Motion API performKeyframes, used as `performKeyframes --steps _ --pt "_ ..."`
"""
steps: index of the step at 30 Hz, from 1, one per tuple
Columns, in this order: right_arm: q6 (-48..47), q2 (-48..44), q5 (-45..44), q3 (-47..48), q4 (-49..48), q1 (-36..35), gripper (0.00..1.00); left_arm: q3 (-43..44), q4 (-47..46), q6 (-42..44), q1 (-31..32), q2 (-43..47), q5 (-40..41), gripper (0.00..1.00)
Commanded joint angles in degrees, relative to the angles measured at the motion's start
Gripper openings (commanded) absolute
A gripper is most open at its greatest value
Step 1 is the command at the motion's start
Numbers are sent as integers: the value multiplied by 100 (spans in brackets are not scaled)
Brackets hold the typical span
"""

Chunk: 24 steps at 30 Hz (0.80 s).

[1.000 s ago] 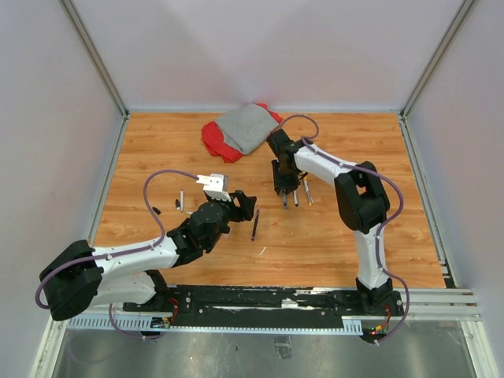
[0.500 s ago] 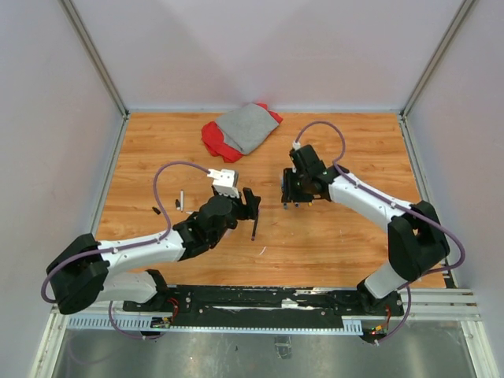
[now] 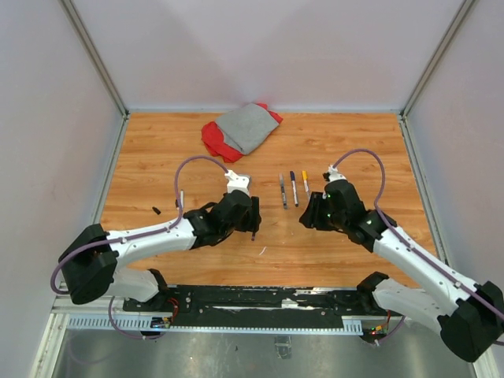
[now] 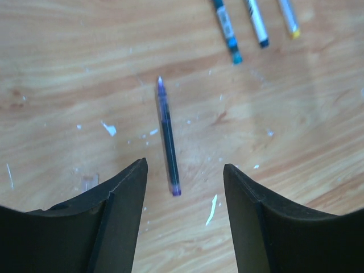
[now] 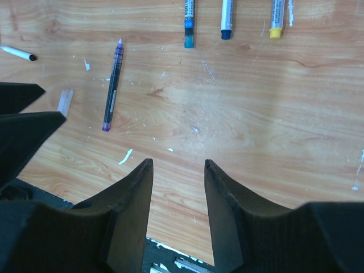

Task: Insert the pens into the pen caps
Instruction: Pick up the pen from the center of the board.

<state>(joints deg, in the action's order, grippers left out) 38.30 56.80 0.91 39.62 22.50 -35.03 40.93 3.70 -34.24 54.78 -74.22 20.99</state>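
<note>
- L gripper (image 4: pixel 185 166): matte black wedge-shaped jaws are held apart, nothing gripped.
- Purple pen (image 4: pixel 168 136): slim, dark-barrelled; laid flat on the table (image 4: pixel 68 68) (scuffed wood-grain laminate) just ahead of the L jaws.
- Three pens (image 5: pixel 226 17): pale barrels, with teal, blue and yellow ends; laid parallel at table centre, farther off.
- R gripper (image 5: pixel 178 162): jaws are parted, empty.
- Barrel labels: print can't be read.
- Cloth (image 3: pixel 244 127): soft grey over red, far side.

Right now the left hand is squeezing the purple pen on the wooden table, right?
Not squeezing. The left hand is open; the purple pen lies loose on the wooden table between its fingers, touching neither. The left wrist view shows it.
</note>
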Motion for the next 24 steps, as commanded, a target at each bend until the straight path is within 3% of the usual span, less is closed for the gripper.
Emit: performKeyframes --steps 1,6,10,24 --pt "160 -566 -214 -208 380 -75 42 399 1054 -243 170 -360 -397 60" --pt "94 -1034 -88 -299 588 -73 43 743 1539 -382 431 -940 -165 56" --pt "-69 -1225 134 -320 702 -81 43 1077 1846 -443 444 -1360 22 44" --pt "-507 -1706 533 -632 729 -75 44 2059 2601 -647 445 -2701 596 44"
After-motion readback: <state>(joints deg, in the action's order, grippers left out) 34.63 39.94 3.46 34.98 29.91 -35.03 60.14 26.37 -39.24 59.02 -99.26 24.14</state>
